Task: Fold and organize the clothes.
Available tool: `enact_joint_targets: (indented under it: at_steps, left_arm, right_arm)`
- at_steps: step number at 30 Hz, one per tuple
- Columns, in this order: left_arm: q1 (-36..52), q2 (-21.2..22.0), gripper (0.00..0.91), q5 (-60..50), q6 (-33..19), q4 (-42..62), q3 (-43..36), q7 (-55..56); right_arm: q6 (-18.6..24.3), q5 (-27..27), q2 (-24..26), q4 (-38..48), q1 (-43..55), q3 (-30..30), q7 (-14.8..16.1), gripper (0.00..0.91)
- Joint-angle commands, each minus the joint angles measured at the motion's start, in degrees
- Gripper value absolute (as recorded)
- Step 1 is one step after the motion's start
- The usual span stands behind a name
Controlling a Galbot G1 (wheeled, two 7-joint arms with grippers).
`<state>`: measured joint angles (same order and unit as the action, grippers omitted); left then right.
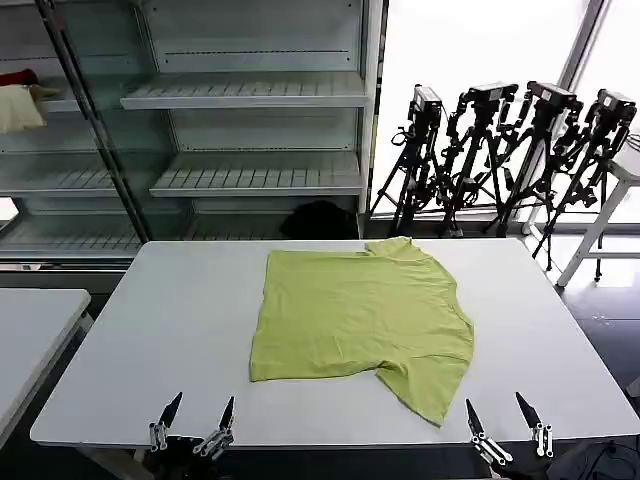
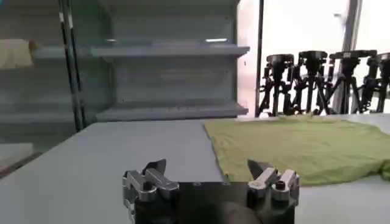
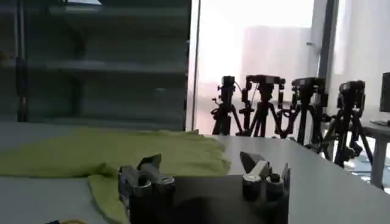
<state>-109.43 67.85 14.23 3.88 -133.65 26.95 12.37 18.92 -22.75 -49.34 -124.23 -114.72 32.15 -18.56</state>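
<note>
A lime yellow-green T-shirt [image 1: 360,315] lies on the white table [image 1: 170,330], its straight bottom hem at the left and its right sleeve sticking out toward the front right. No print shows on it. My left gripper [image 1: 200,408] hovers open at the table's front edge, left of the shirt [image 2: 304,149]. My right gripper [image 1: 497,407] is open at the front edge too, just right of the shirt's [image 3: 97,155] sleeve. Both grippers [image 2: 207,165] [image 3: 200,160] hold nothing.
Grey shelving [image 1: 240,95] stands behind the table, with a cream cloth [image 1: 20,107] and a red cloth [image 1: 18,77] on a left shelf. Several black tripods [image 1: 500,150] stand at the back right. Another white table [image 1: 30,330] sits at the left.
</note>
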Motion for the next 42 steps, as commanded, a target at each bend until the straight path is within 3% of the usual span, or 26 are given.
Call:
enact_joint_targets:
  at_steps: [1, 3, 5, 6, 8, 9, 11, 16, 20, 31, 42]
  left_arm:
    - [1.9, -1.7, 0.907, 4.5, 11.1, -2.6, -0.2, 0.8]
    - [3.6, -2.3, 0.907, 7.0, 18.4, -4.7, -0.1, 0.9]
    - [5.6, -2.7, 0.907, 7.6, 21.1, -5.0, -0.1, 1.1]
    - [7.4, -3.4, 0.907, 8.8, 23.8, -5.0, -0.1, 1.5]
    - [11.0, -4.0, 0.907, 11.6, 28.4, -4.8, 0.1, 1.8]
    - [12.6, -4.4, 0.907, 12.7, 29.1, -4.6, 0.2, 1.9]
    - [13.9, -5.0, 0.907, 13.2, 29.2, -4.2, 0.2, 1.4]
    - [15.7, -4.8, 0.907, 14.7, 29.2, -2.8, 0.0, 1.6]
    - [17.8, -4.4, 0.907, 14.8, 29.2, 0.1, -1.3, 2.4]
    - [21.9, -1.1, 0.907, 15.9, 29.2, 5.5, -4.8, 5.5]
    - [25.7, 0.4, 0.907, 14.9, 29.2, 9.2, -8.3, 5.9]
  right_arm:
    - [-9.9, -1.3, 1.9, -4.6, -0.4, 0.3, -2.4, 0.907]
    - [-16.7, -5.4, 1.7, -7.4, 0.4, 0.3, -2.6, 0.907]
    - [-19.5, -6.9, 1.9, -8.9, 1.0, 0.1, -2.4, 0.907]
    - [-24.5, -8.3, 2.1, -10.5, 2.6, -0.4, -3.4, 0.907]
    - [-30.4, -10.6, 1.7, -12.2, 4.7, -1.1, -4.8, 0.907]
    - [-36.4, -11.8, 1.4, -13.2, 6.6, -1.7, -7.1, 0.907]
    - [-43.5, -14.4, 0.7, -14.5, 8.9, -2.0, -9.5, 0.907]
    - [-52.1, -20.1, 0.5, -17.0, 12.6, -2.0, -11.8, 0.907]
    - [-52.1, -20.3, 0.1, -15.1, 15.0, -3.1, -13.1, 0.907]
    - [-52.0, -17.2, -1.3, -12.5, 16.1, -6.3, -10.4, 0.907]
    - [-52.0, -16.0, -2.4, -10.5, 18.1, -7.6, -9.6, 0.907]
